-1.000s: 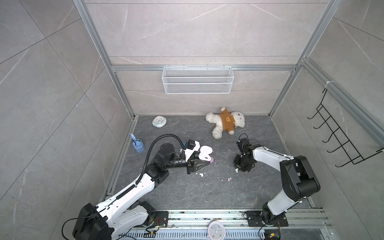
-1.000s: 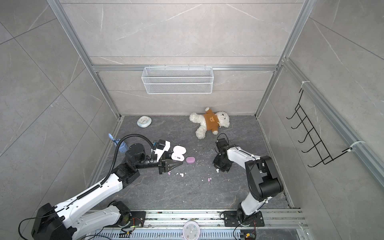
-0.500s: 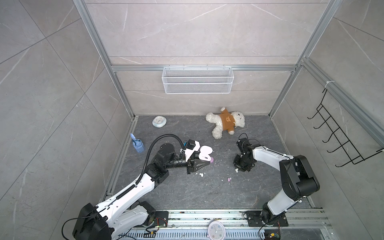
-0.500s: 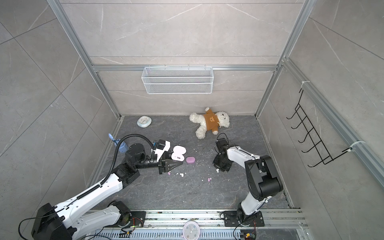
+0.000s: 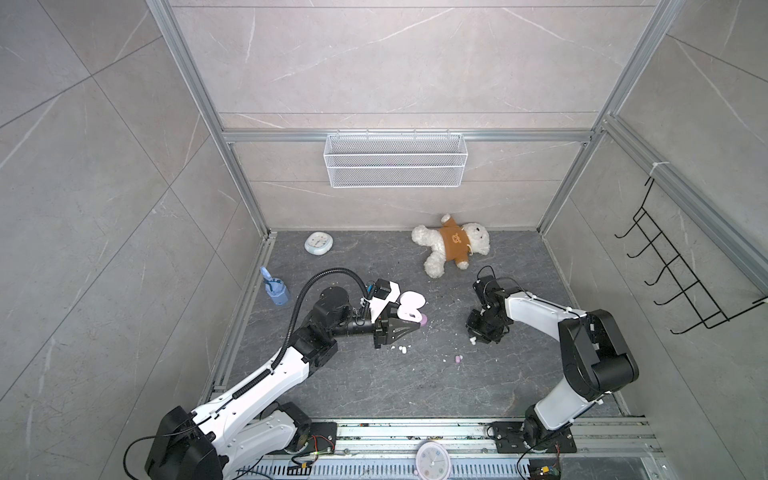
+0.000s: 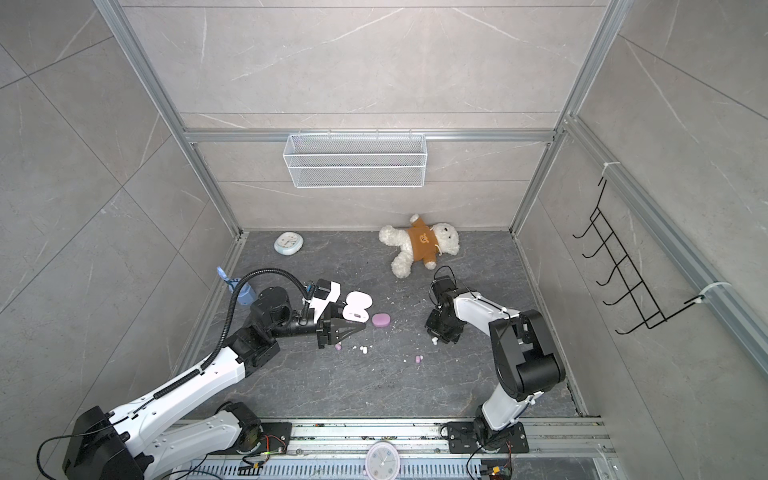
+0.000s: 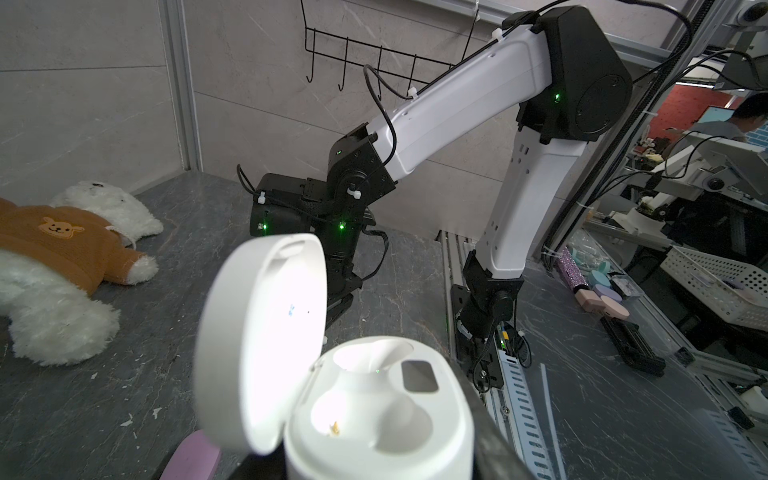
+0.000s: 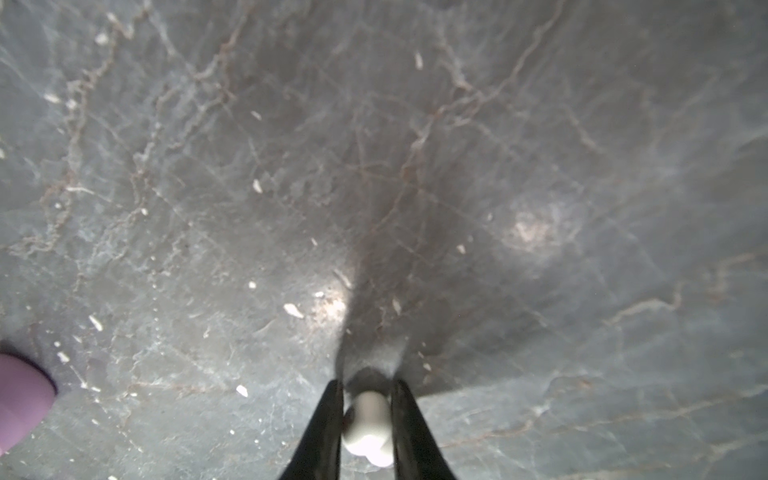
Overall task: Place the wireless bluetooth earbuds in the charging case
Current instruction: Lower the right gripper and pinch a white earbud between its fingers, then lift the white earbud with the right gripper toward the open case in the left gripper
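My left gripper (image 5: 413, 327) is high over the dark grey stone tabletop (image 5: 374, 386), nearer the left edge than the right. Its jaws are clenched on the base of the shiny white plastic charging case (image 7: 374, 415). The round lid (image 7: 266, 332) of the case is flipped open and stands up beside the base. In the left wrist view I see two scooped cups in the base.

My right gripper (image 8: 368, 384) points down at the tabletop, over toward the right edge. Its jaws are squeezing a tiny smooth white bean-shaped earbud (image 8: 368, 419) from both sides. The bud is very close to the stone, but I cannot tell if it touches. It is well apart from the open case.

More buds lie on the tabletop between my two grippers. Two little loose white earbuds (image 6: 363, 349) lie just beside the left gripper, on the side of the front edge. A small pink earbud (image 6: 338, 347) lies near them. A second pink earbud (image 6: 418, 358) lies closer to the right gripper. A flat purple oval case (image 6: 381, 320) lies just past the tips of the left jaws.

A fluffy white teddy bear in a brown sweater (image 5: 453, 247) lies by the back edge. A round pale blue clock (image 5: 318, 243) sits near the back left corner. A small blue spray bottle (image 5: 276, 291) stands by the left edge.
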